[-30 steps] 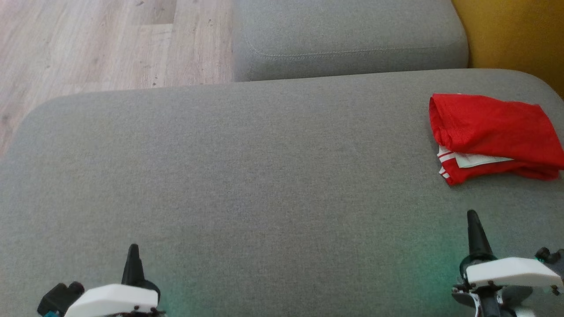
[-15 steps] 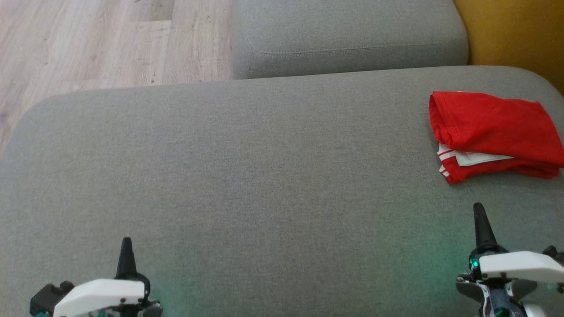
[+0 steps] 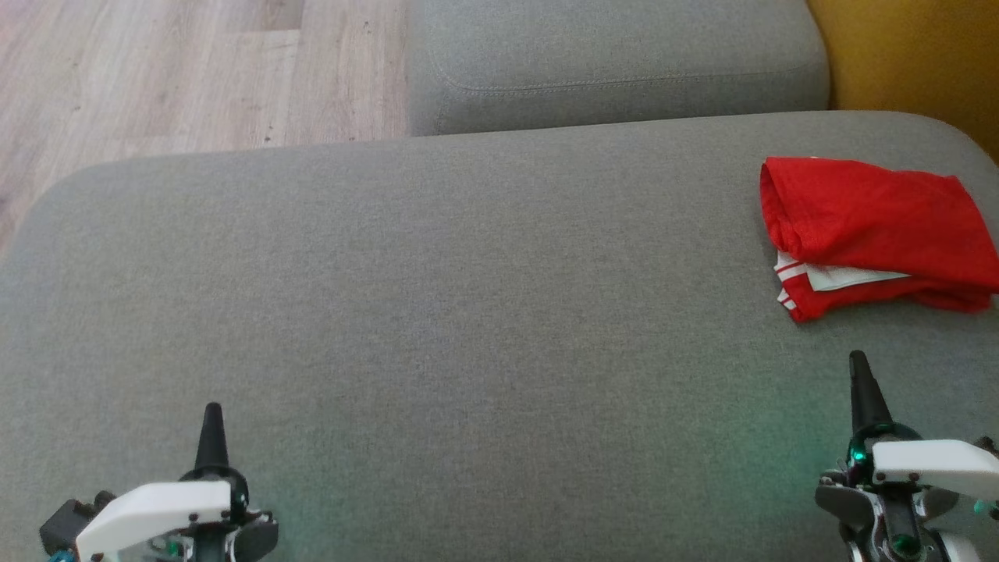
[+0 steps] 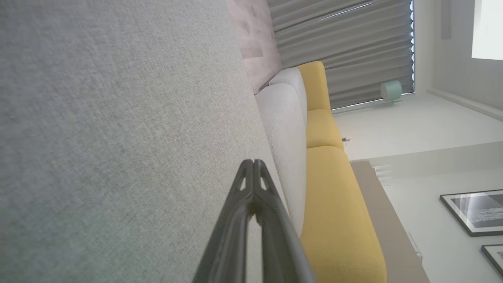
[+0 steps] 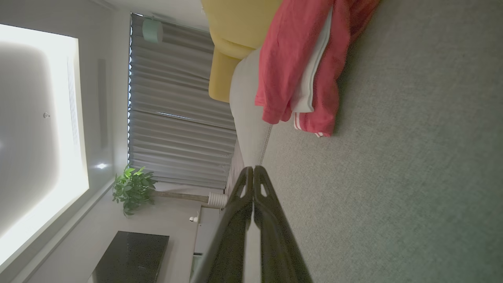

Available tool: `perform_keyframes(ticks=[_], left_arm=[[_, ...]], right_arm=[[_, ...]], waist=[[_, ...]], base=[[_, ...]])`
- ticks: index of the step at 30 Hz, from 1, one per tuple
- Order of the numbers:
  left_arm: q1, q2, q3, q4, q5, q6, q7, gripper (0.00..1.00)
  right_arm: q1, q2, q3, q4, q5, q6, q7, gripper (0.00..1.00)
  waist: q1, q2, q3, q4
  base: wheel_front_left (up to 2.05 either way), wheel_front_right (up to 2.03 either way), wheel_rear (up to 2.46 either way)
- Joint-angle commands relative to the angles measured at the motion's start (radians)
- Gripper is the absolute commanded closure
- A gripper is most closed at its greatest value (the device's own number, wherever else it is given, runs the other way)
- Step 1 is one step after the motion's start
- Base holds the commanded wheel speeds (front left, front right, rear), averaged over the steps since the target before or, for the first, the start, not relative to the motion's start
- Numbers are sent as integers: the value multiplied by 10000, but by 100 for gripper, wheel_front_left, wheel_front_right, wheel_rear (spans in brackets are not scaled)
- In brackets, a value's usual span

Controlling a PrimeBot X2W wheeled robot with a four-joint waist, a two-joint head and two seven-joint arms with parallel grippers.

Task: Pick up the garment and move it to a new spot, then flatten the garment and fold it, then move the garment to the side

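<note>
Left gripper (image 3: 211, 407): we see it above the near left corner of the seat cushion (image 3: 484, 312), its two dark fingers pressed together and holding nothing.
Middle of the cushion: bare grey fabric between our two arms.
Right gripper (image 3: 858, 357): it hangs above the near right part of the cushion, fingers together and empty, just short of the cloth and not touching it.
Garment (image 3: 870, 226): red with white striped trim, it lies in a folded stack of layers against the right edge of the cushion, well apart from the left gripper.
Step in hand: we judge the fold made and the garment set to the side, so what remains is to leave it undisturbed.
Doing it well: we keep both arms low and clear of the stack. If the loose white-trimmed lower layer needs squaring, we use the right arm, part the fingers before reaching, and pinch all the layers at the near edge so the fold does not slide open.
</note>
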Motion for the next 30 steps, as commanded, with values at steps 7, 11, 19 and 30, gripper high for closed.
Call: perform_keyframes(ticks=[7, 11, 19, 30], left_arm=[[-684, -91, 714, -286, -770, -339, 283, 100], [-745, -152, 888, -283, -1097, -448, 394, 100], [-853, -258, 1193, -277, -1670, -640, 588, 100], [-917, -326, 1381, -274, -2004, -754, 709, 100]], right_arm=[[-680, -143, -12, -371, 1061, 61, 228, 100], [-743, -143, -69, -375, 1509, 63, 307, 100], [-853, -142, -171, -382, 2292, 67, 445, 100], [-919, -133, -243, -385, 2747, 69, 538, 100]], waist=[[0, 0, 47, -20], [0, 0, 70, -30], [0, 0, 111, -47], [0, 0, 135, -57]], base=[[0, 0, 0], [0, 0, 0], [0, 0, 0], [0, 0, 0]])
